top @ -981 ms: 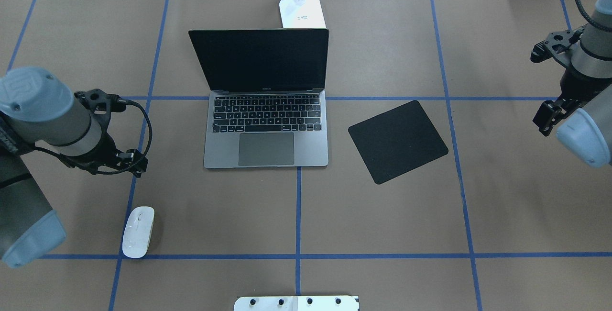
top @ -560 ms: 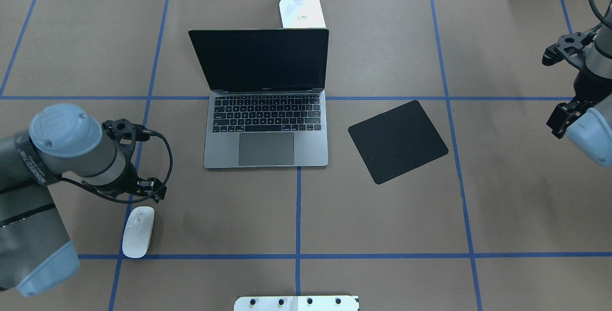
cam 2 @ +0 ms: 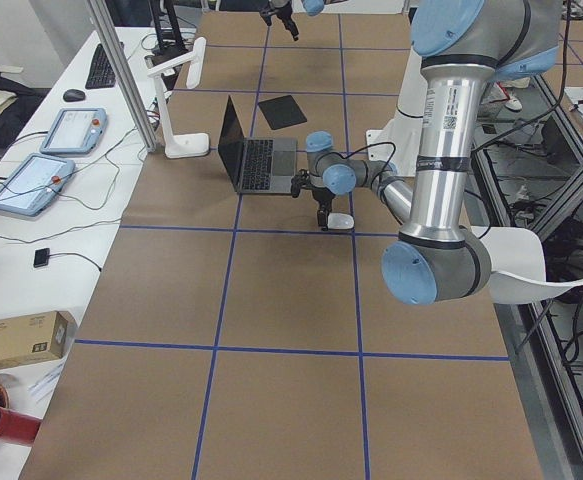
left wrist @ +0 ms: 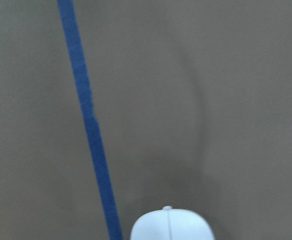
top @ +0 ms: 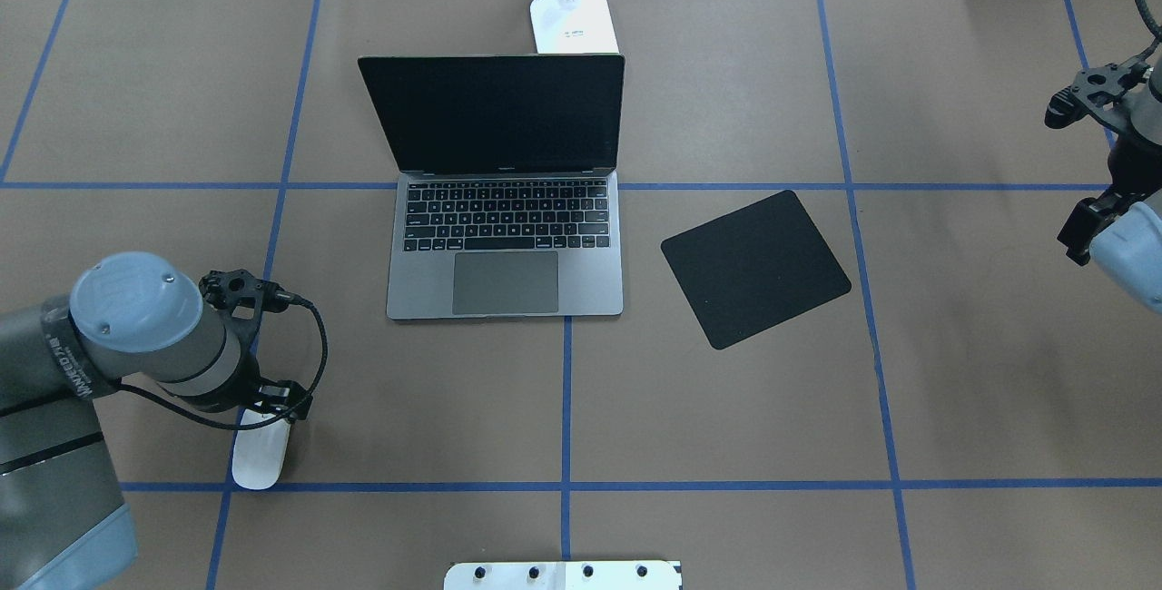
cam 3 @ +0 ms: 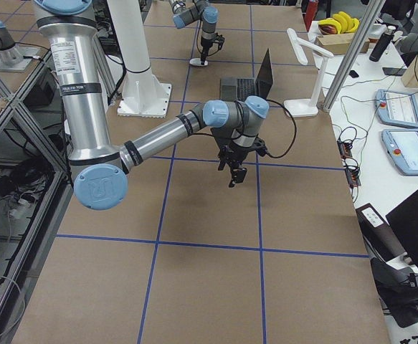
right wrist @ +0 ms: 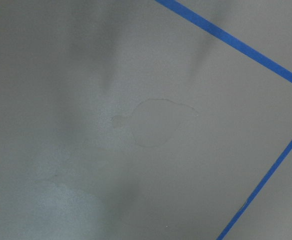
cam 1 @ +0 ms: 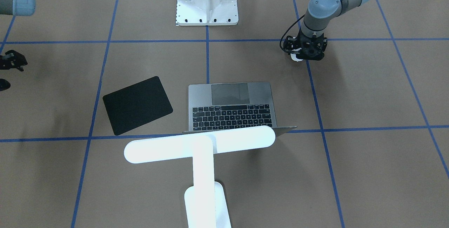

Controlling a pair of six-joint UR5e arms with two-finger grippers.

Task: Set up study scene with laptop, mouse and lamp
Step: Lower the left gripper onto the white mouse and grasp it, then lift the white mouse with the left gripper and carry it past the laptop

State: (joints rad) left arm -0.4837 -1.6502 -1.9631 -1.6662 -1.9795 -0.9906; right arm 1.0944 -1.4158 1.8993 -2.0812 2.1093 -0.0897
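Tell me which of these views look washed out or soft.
Exterior front-facing view: the lamp is blown out to flat glowing white. Left wrist view: soft focus, the mouse cropped at the bottom edge. Right wrist view: dim soft shadows across the bare table top. Overhead view: sharp and evenly lit.

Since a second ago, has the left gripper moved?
Yes. In the overhead view the left gripper has come back toward the robot, from level with the front edge of the laptop to over the mouse, which has not shifted.
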